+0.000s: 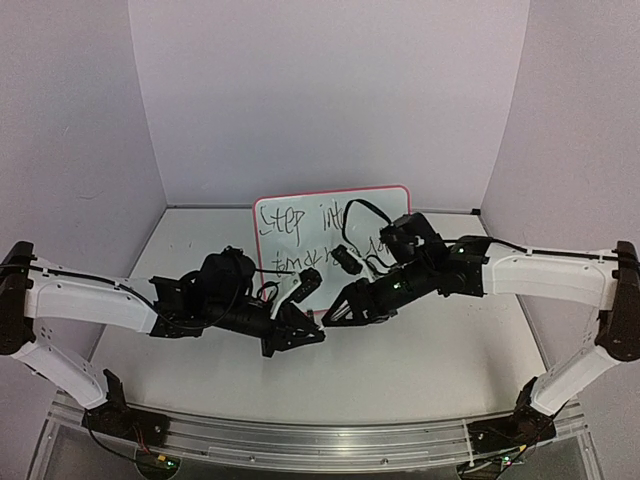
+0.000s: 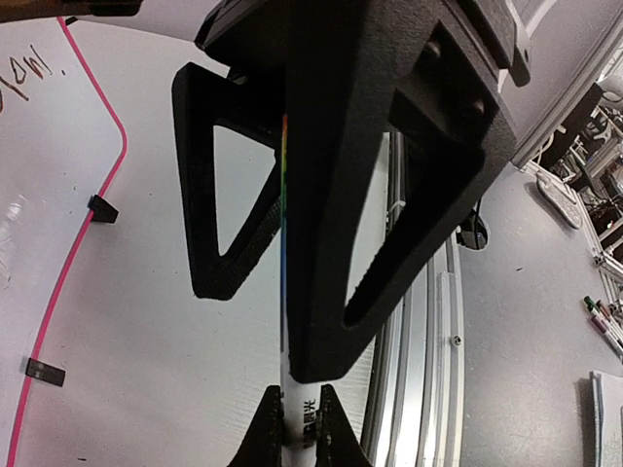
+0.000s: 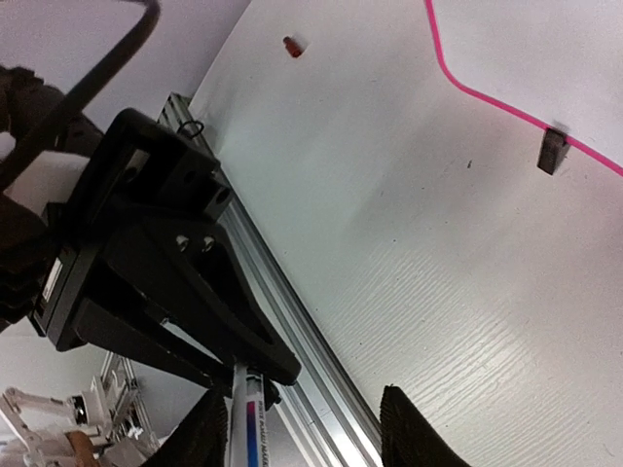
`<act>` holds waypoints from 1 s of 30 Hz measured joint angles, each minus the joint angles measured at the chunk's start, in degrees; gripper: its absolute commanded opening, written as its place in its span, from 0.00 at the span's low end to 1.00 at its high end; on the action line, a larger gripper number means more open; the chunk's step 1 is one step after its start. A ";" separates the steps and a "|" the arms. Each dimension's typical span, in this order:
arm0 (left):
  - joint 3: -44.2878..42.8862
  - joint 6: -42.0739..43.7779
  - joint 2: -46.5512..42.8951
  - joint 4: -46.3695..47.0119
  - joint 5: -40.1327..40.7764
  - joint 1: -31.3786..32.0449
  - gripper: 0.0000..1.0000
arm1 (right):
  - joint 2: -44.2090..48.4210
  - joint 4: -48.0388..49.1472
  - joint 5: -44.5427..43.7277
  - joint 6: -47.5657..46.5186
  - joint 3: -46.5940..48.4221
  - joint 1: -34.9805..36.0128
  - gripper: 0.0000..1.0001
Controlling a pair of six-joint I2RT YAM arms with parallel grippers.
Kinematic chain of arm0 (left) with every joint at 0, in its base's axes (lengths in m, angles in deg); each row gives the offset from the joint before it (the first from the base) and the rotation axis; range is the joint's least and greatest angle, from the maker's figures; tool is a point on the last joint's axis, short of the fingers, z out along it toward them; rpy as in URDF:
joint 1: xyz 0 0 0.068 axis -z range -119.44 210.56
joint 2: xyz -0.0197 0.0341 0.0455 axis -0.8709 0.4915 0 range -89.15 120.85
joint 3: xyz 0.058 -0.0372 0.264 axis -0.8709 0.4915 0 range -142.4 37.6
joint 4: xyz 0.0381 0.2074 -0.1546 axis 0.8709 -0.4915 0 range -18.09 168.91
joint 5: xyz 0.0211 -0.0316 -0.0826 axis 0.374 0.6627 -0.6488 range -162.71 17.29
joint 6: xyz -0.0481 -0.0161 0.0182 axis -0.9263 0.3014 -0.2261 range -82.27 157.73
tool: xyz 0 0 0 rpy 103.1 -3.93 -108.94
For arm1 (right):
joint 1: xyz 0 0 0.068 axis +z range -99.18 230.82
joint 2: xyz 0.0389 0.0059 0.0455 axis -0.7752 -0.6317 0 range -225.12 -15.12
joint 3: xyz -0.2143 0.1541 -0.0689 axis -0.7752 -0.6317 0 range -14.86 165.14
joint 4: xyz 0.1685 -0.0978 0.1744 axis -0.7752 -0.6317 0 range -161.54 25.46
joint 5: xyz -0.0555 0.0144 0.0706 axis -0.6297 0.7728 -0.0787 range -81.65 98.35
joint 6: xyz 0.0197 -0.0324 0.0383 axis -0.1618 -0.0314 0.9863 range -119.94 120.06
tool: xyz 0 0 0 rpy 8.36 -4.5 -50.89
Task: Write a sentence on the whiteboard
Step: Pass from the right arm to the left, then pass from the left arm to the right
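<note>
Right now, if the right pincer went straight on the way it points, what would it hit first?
Most likely the left pincer, shut on the marker that runs toward the open right pincer; depth is unclear.

Glossy whiteboard (image 1: 325, 243); matt black plastic left pincer (image 2: 300, 433); smooth marker (image 3: 248, 420); grained table (image 3: 438, 292).

My left arm (image 1: 85, 300) and right arm (image 1: 545, 270) wear white shells over black joints; a black cable (image 1: 362, 206) loops at one o'clock.
</note>
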 measured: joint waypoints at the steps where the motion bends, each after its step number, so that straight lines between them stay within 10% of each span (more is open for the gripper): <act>1: 0.07 -0.78 0.00 0.68 0.19 0.00 0.00 | 1.05 1.35 -1.42 1.08 -1.20 0.00 0.53; 27: 1.22 -10.34 2.53 7.44 5.07 -0.02 0.00 | 6.57 35.92 -14.18 24.38 -17.93 0.37 0.00; 30: 1.22 -10.40 2.62 7.44 5.50 -0.02 0.19 | 6.53 36.68 -14.57 25.05 -18.40 0.37 0.00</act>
